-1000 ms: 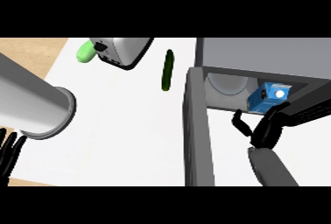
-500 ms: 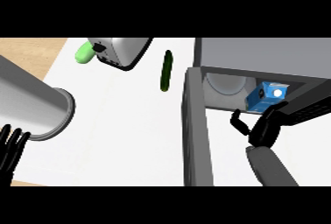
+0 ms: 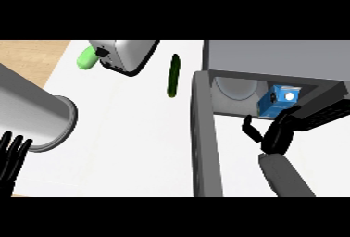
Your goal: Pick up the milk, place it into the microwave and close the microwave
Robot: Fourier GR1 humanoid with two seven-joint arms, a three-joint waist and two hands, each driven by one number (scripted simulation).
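As it sits in the microwave (image 3: 273,58), the milk (image 3: 279,101) looks blue.

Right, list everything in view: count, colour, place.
counter: one, white, across the view
microwave: one, grey, far right
microwave door: one, grey, swung open
turntable plate: one, pale grey, inside the microwave
milk carton: one, blue, inside the microwave, right side
cucumber: one, dark green, on the counter left of the microwave
silver appliance: one, silver, far left
green object: one, light green, left of the silver appliance
cylindrical container: one, grey, left edge
right forearm: one, grey, lower right
left hand: one, black, open, resting at lower left
right hand: one, black, open, at the microwave's opening below the milk carton
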